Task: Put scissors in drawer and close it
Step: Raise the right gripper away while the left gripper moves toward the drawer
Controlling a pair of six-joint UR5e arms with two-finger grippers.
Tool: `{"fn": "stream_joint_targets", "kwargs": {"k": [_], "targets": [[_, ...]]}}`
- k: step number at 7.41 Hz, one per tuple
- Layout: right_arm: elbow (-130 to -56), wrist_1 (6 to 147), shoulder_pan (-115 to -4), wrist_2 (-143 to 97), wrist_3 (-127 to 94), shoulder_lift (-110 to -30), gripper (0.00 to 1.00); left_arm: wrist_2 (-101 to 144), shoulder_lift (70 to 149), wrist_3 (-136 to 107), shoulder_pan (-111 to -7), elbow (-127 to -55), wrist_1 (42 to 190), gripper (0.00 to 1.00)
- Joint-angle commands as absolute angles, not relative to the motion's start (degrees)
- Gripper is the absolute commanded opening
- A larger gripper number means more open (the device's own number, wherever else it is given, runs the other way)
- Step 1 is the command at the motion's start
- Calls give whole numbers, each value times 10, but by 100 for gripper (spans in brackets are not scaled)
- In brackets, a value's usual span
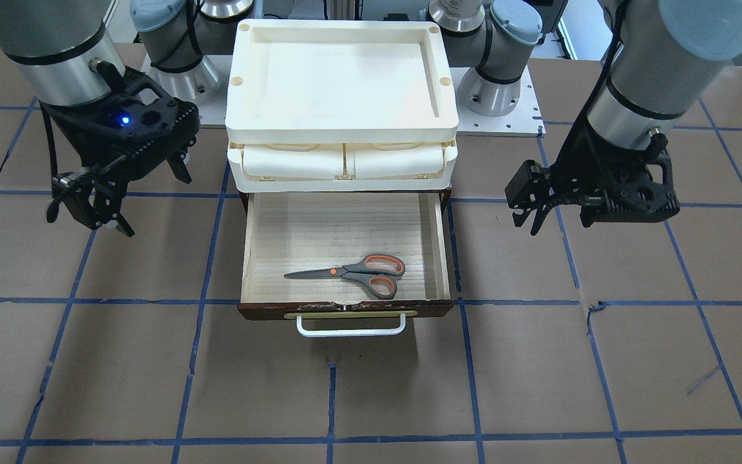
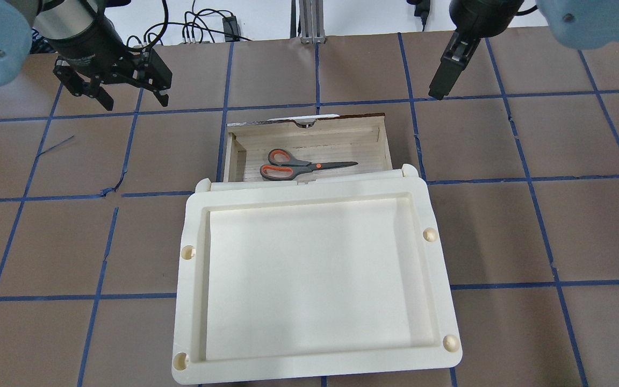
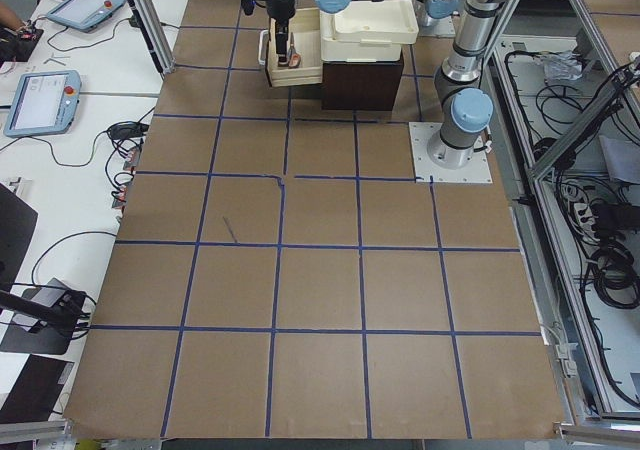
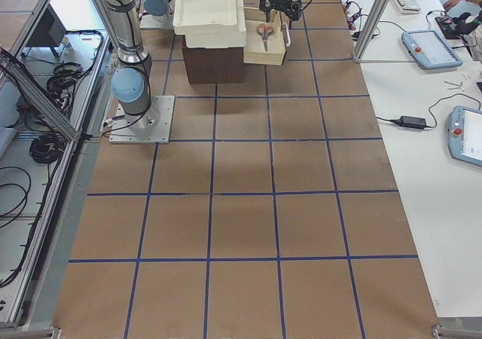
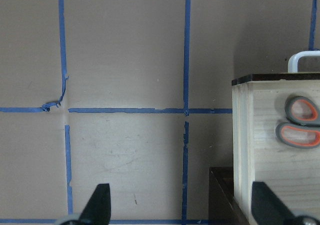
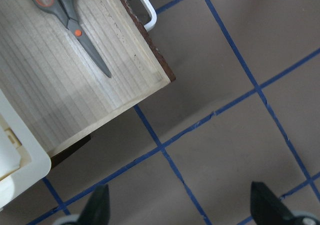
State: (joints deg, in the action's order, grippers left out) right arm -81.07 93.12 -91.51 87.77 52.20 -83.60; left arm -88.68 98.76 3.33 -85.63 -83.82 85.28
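The scissors [image 1: 355, 270] lie flat on the floor of the open drawer [image 1: 439, 251], handles toward my left, parallel to its dark front and white bar handle [image 1: 350, 332]. They also show in the overhead view [image 2: 299, 165]. My left gripper [image 1: 529, 222] hovers open and empty beside the drawer, over the bare table. Its wrist view shows the drawer's side wall [image 5: 242, 150] and the scissors' loops [image 5: 300, 122]. My right gripper [image 1: 91, 219] hovers open and empty on the drawer's other side. Its wrist view shows the scissors [image 6: 70, 20] and the drawer's front corner [image 6: 165, 77].
A cream plastic tray unit [image 1: 342, 77] sits on top of the dark cabinet, over the drawer's back. The brown table [image 1: 538, 386] has blue tape lines. The arm bases [image 1: 493, 90] stand behind the unit.
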Motion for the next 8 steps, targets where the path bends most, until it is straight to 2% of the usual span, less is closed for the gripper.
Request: {"fn": "stream_joint_targets", "kwargs": {"k": [1, 5, 8], "targets": [[-811, 904, -897, 894, 331, -851, 100, -840, 1052, 35, -857, -796, 823, 100], [-813, 828, -892, 901, 60, -887, 100, -787, 1177, 39, -860, -768, 708, 100], [-833, 837, -894, 867, 40, -884, 100, -786, 1200, -38, -877, -786, 713, 100]]}}
